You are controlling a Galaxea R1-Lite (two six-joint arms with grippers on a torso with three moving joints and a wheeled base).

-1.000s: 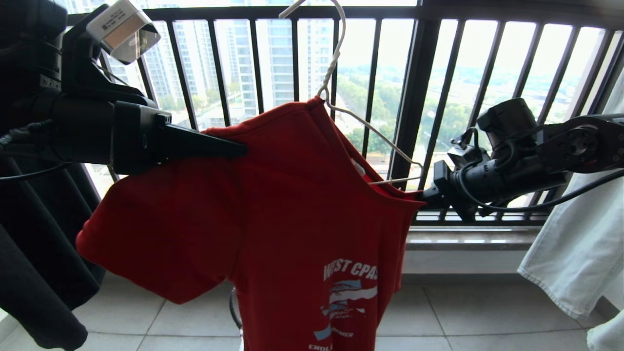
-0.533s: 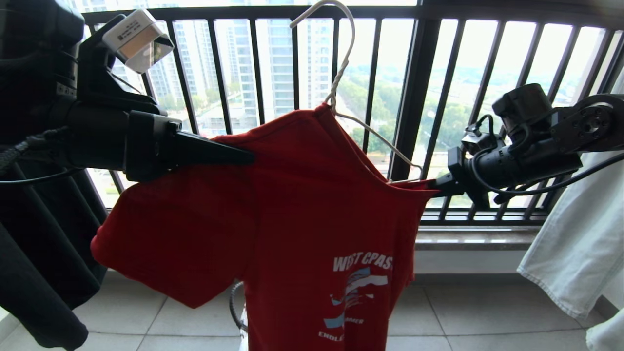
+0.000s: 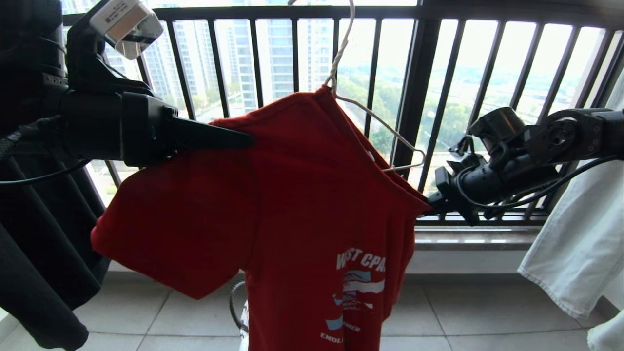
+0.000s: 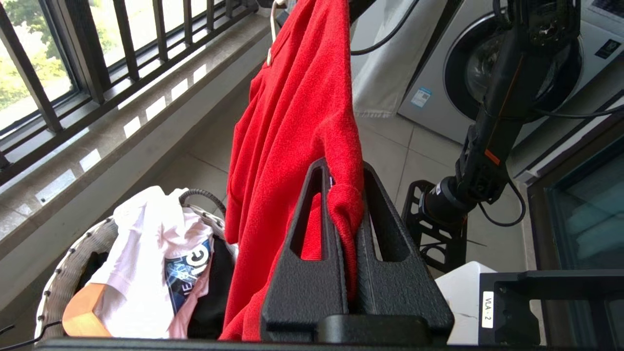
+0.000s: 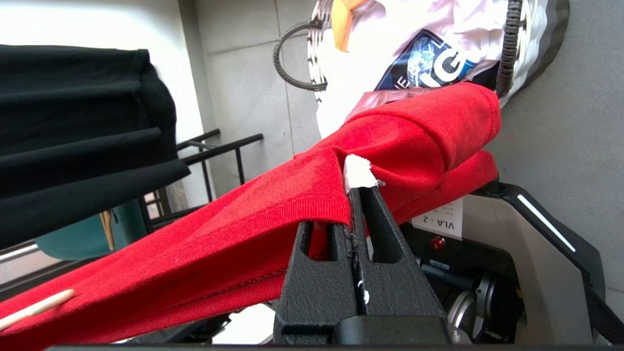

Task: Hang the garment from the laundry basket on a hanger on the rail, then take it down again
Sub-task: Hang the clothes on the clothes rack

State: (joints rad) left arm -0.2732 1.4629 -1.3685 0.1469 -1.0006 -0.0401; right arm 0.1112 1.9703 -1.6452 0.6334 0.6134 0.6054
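Stretching garment (image 3: 302, 195) between both clamped end effectors.

garment (image 3: 312, 204) on hanger (image 3: 375, 119) (half off), laundry basket (image 4: 63, 273) below

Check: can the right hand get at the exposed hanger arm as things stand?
Probably not yet. The right hand is shut on the red T-shirt's neckline edge, so it is occupied. The hanger's bare arm sits just above it with nothing between, but reaching it would mean letting go first.
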